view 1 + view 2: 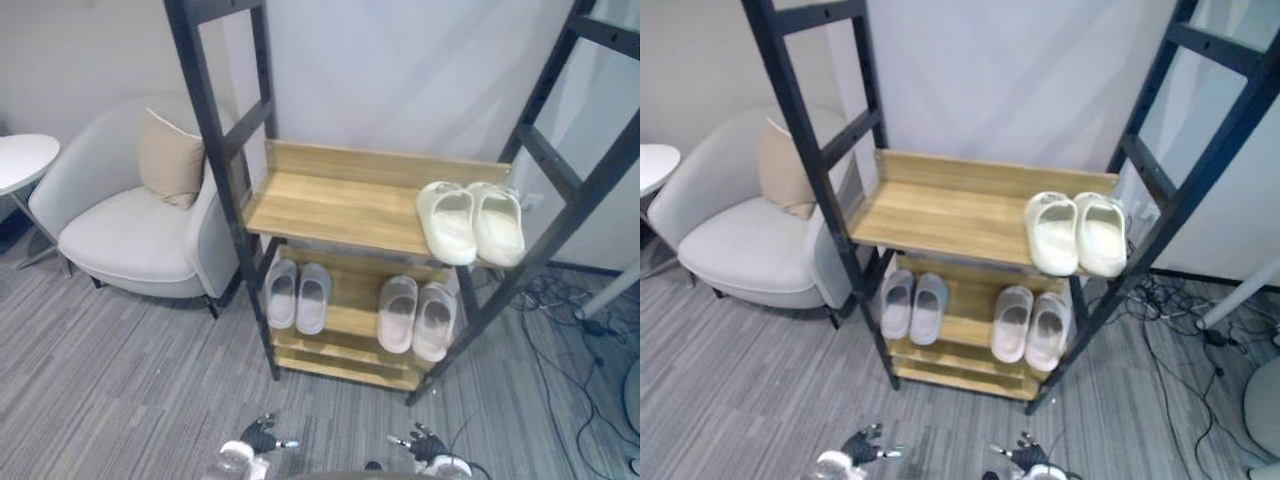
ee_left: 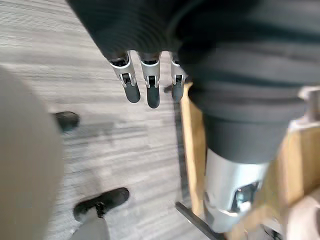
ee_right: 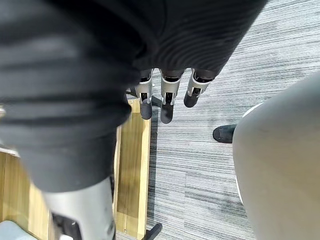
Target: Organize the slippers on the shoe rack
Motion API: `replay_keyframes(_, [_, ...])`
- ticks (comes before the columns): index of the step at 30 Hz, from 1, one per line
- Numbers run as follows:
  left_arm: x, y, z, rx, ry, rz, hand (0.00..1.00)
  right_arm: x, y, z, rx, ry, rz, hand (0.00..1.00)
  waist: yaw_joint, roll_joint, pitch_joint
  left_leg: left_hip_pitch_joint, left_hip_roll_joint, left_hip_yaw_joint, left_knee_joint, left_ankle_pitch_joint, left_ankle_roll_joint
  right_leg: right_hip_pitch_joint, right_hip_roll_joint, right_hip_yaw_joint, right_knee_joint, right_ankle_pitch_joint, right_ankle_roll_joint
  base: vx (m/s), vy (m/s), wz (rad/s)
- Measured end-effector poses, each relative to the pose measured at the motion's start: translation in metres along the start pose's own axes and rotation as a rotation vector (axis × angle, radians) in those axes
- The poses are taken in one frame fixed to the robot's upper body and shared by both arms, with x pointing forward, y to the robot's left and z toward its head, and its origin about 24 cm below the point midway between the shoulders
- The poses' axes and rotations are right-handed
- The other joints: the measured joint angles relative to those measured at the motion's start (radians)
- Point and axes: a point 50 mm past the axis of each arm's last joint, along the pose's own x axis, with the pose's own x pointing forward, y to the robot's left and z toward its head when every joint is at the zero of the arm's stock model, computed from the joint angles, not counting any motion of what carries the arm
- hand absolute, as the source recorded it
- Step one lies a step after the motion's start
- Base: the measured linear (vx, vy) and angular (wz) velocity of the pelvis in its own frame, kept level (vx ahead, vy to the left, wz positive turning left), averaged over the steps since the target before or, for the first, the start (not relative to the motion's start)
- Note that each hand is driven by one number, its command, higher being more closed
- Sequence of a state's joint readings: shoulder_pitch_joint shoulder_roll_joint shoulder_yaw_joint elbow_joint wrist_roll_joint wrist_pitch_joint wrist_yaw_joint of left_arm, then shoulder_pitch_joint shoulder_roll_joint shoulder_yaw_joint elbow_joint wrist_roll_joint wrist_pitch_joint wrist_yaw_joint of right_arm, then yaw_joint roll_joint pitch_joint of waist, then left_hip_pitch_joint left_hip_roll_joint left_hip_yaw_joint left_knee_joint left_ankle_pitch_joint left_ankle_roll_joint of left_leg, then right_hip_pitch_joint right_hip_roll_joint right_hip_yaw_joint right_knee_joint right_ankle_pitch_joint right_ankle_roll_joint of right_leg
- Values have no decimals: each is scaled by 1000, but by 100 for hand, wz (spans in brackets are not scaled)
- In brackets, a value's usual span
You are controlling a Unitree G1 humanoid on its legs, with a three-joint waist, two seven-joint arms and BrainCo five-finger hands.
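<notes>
Grey carpet; shoe rack at 12 o'clock. White slippers sit on its upper shelf toward 1 o'clock, long axes 12-to-6. Grey pair and pale pair sit below. Right robot hand looks nearer than left robot hand. Both hang low, fingers relaxed, empty.

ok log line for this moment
left hand open, empty | right hand open, empty | white slippers: upper shelf, right end | left grey pair, right grey pair: lower shelf
</notes>
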State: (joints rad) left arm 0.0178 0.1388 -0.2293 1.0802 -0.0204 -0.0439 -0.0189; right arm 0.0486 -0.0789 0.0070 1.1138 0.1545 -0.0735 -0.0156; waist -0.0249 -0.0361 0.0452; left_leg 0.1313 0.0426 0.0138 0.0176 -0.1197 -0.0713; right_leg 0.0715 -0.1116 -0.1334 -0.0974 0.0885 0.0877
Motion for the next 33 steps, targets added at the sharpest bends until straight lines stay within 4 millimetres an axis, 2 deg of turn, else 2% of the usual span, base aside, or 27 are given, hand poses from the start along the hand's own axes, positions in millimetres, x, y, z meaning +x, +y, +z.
replay_keyframes(5, [-1,6,-7,-37,24,66,0,0,0,0,0,3,1,0,3,7,4,-7,-1,-44,20,-4,3,24,1,-45,8,-24,2,54,-10,29])
replay_keyframes(8, [0,12,2,-76,-5,108,0,2,0,5,-5,-10,4,0,3,6,24,-143,-16,-151,163,-37,-2,20,-4,-158,15,-38,-8,26,-22,102])
replay_keyframes(10, [0,13,7,-86,-29,115,0,4,-1,14,-12,-31,1,0,9,12,65,-182,-19,-145,215,-36,-3,19,-17,-216,73,-78,-10,-14,-2,105])
replay_keyframes(11, [0,13,10,-89,-41,116,0,3,-2,14,-7,-34,-5,0,10,21,73,-193,-13,-102,214,-34,0,14,-30,-238,96,-99,-14,-72,53,90])
replay_keyframes(12, [0,11,11,-102,-50,115,0,3,-6,15,-12,-47,-20,0,17,28,79,-202,23,40,214,-53,36,-2,-44,-267,128,-131,-1,-35,44,68])
replay_keyframes(13, [0,11,9,-134,-47,128,0,2,-9,18,-27,-72,-26,0,19,37,81,-200,65,176,226,-56,37,-9,-54,-277,169,-156,9,49,35,53])
replay_keyframes(14, [0,10,9,-145,-44,134,0,-1,-11,17,-25,-98,-30,0,20,39,80,-199,72,220,237,-65,40,-23,-68,-278,209,-183,20,92,24,19])
replay_keyframes(15, [-1,9,8,-151,-47,135,0,-3,-11,18,-24,-116,-27,0,24,35,78,-200,61,221,241,-73,40,-43,-90,-274,256,-217,33,110,89,20])
replay_keyframes(16, [-1,12,8,-145,-49,144,0,-3,-9,20,-23,-134,-20,0,16,19,76,-201,35,214,249,-86,44,-69,-133,-269,334,-269,64,90,107,21])
replay_keyframes(17, [-1,13,7,-142,-48,145,0,-3,-8,21,-23,-139,-16,0,9,12,74,-201,21,208,253,-93,49,-74,-153,-271,363,-288,80,193,157,54])
replay_keyframes(18, [-1,13,6,-138,-42,145,0,-5,-6,18,-28,-140,-10,0,5,-3,67,-201,-19,180,265,-106,68,-70,-204,-289,435,-305,124,226,156,86])
replay_keyframes(19, [0,10,11,-133,-54,135,0,-5,-6,20,-32,-147,-3,0,-2,-10,67,-196,-54,141,270,-106,63,-117,-259,-247,595,-297,111,197,128,103])
replay_keyframes(20, [1,8,14,-132,-63,128,0,-5,-6,23,-36,-159,1,0,-3,-19,73,-194,-74,118,271,-108,68,-156,-279,-201,690,-279,88,222,152,119])
replay_keyframes(21, [1,6,19,-135,-83,122,0,-4,-4,28,-43,-172,6,0,-2,-15,81,-173,-80,70,281,-109,71,-231,-273,-85,857,-236,12,184,89,111])
replay_keyframes(22, [1,8,21,-141,-91,128,0,-5,1,28,-58,-180,19,0,-4,-14,88,-168,-75,27,282,-110,73,-267,-205,17,915,-290,28,270,73,126])
replay_keyframes(24, [1,9,22,-165,-97,136,0,-6,11,30,-61,-201,47,0,2,-17,90,-159,-64,-68,275,-110,73,-288,-23,206,901,-374,13,205,-65,143])
replay_keyframes(26, [2,6,24,-206,-104,135,0,-7,11,29,-61,-199,47,0,9,-16,89,-144,-72,-150,266,-110,71,-279,80,332,768,-404,13,185,-117,132])
replay_keyframes(27, [2,4,25,-228,-105,135,0,-7,11,29,-64,-198,49,0,11,-14,88,-144,-74,-166,267,-111,70,-276,97,364,712,-402,9,241,-195,114])
replay_keyframes(28, [2,2,27,-239,-113,133,0,-7,14,27,-68,-197,58,0,13,-27,82,-146,-88,-184,279,-115,61,-251,94,388,572,-334,-18,189,-177,105])
replay_keyframes(29, [2,0,27,-254,-114,129,0,-7,15,26,-76,-194,63,0,12,-26,80,-144,-91,-194,283,-130,39,-228,79,368,531,-341,-17,231,-198,106])
replay_keyframes(30, [3,-6,28,-275,-111,119,0,-7,10,26,-84,-192,54,0,14,-4,73,-144,-74,-199,281,-131,35,-206,83,340,505,-337,-26,174,-139,79])
replay_keyframes(31, [2,-12,27,-290,-115,110,0,-7,6,25,-93,-185,47,0,28,16,59,-144,-53,-192,268,-131,33,-189,92,312,474,-332,-33,167,-118,66])
replay_keyframes(33, [2,-18,22,-299,-100,98,0,-6,5,23,-107,-170,46,0,27,23,53,-122,-29,-206,218,-118,12,-148,98,267,434,-325,-44,98,-104,56])
